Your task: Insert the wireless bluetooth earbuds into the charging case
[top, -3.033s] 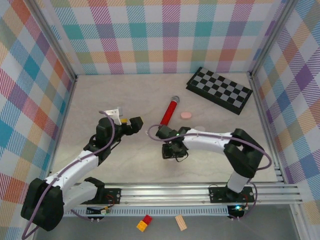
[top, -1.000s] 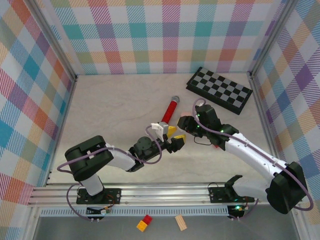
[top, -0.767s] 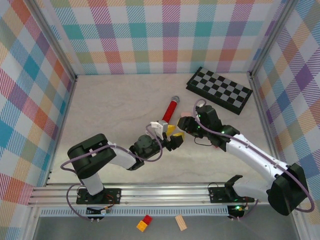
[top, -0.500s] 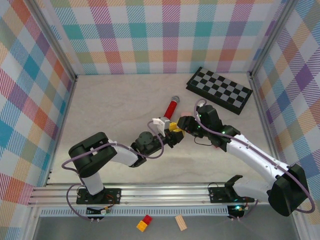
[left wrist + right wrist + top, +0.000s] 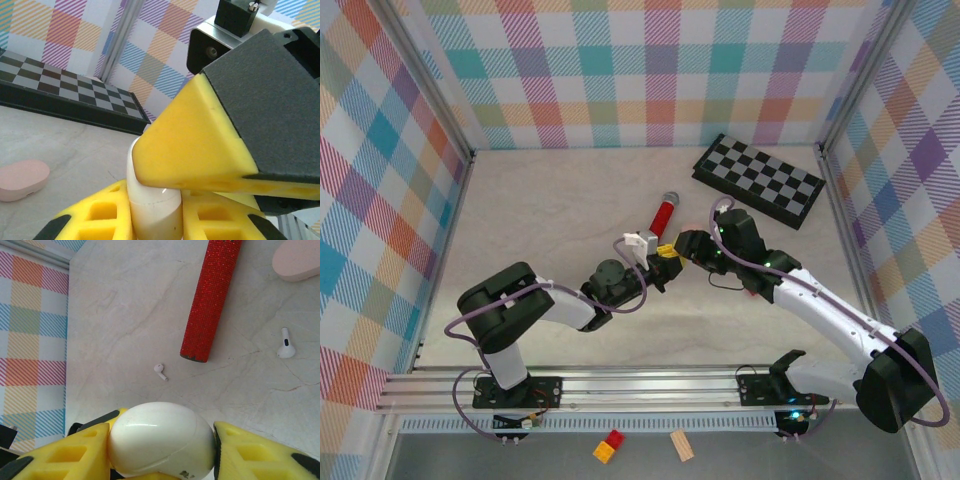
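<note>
The white charging case (image 5: 162, 437) hangs above the table, closed, with both grippers on it. My right gripper (image 5: 162, 452) holds it between its yellow fingers (image 5: 65, 457). My left gripper (image 5: 152, 220) is shut on the same case (image 5: 152, 212) from the side, and a right finger lies across the case's top. In the top view the two grippers, left (image 5: 662, 265) and right (image 5: 686, 246), meet at mid-table. Two white earbuds lie on the table, one (image 5: 160, 371) near the microphone's end, the other (image 5: 286, 345) to its right.
A red glitter microphone (image 5: 664, 213) lies just beyond the grippers. A pink case (image 5: 297, 260) rests near it. A checkerboard (image 5: 758, 180) sits at the back right. Two small blocks (image 5: 610, 446) lie in front of the rail.
My left gripper has moved right to the right gripper and closed on the white case. The right arm has risen and turned.
</note>
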Controlling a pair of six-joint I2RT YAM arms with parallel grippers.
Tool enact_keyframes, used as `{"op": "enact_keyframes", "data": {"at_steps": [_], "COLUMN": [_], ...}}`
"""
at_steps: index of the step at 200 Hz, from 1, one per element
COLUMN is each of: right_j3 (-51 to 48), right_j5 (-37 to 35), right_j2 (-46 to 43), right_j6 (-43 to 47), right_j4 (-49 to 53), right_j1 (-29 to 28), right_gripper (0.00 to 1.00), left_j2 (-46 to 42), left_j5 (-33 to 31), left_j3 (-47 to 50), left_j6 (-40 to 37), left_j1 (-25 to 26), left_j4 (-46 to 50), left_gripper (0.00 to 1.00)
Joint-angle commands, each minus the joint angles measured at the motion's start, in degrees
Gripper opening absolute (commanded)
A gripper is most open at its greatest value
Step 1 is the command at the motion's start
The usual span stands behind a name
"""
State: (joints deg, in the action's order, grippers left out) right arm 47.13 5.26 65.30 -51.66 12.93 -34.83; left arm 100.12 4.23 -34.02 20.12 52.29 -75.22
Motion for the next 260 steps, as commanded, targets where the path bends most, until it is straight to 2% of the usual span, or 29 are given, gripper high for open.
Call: {"op": "enact_keyframes", "data": {"at_steps": [1,28,45,79,112,131,159,188,260], "right_j3": [-0.2,2.0,3.5,3.8,1.6,2.2,1.5,1.7,4.4], "right_j5": [0.6,-0.6,-0.9,2.8,16.7,20.2,24.8,25.9,26.9], "right_j2": [-0.8,-2.0,-3.7,-9.4,-15.9,-17.0,-17.5,-15.7,-8.0], "right_j6": [1.4,6.8,11.5,22.0,35.3,40.1,45.4,46.2,48.7], "right_j4": [-0.5,1.9,3.4,3.6,1.5,4.0,3.7,1.3,-1.8], "right_j1": [0.4,0.5,1.4,4.7,5.9,5.9,5.9,5.9,5.9], "right_gripper": [0.59,0.77,0.82,0.80,0.75,0.74,0.69,0.61,0.59], "left_j2": [-0.2,-1.3,-2.5,-4.5,-6.9,-8.1,-9.5,-8.8,-10.0], "left_j5": [2.9,7.3,12.2,23.8,36.8,42.1,46.7,49.3,50.7], "left_j3": [-0.8,-0.6,-0.1,0.0,-1.7,-3.1,-4.3,-5.9,-5.4], "left_j6": [-0.2,0.4,0.7,2.6,4.9,6.1,6.0,6.6,0.3], "left_j1": [-0.6,-2.0,-3.8,-8.7,-13.8,-15.3,-16.0,-16.0,-15.9], "left_j4": [-2.2,-2.2,-2.2,-2.3,-2.3,-2.2,-2.1,-2.0,-2.1], "left_gripper": [0.05,0.02,0.02,0.02,0.01,0.02,0.03,0.04,0.04]}}
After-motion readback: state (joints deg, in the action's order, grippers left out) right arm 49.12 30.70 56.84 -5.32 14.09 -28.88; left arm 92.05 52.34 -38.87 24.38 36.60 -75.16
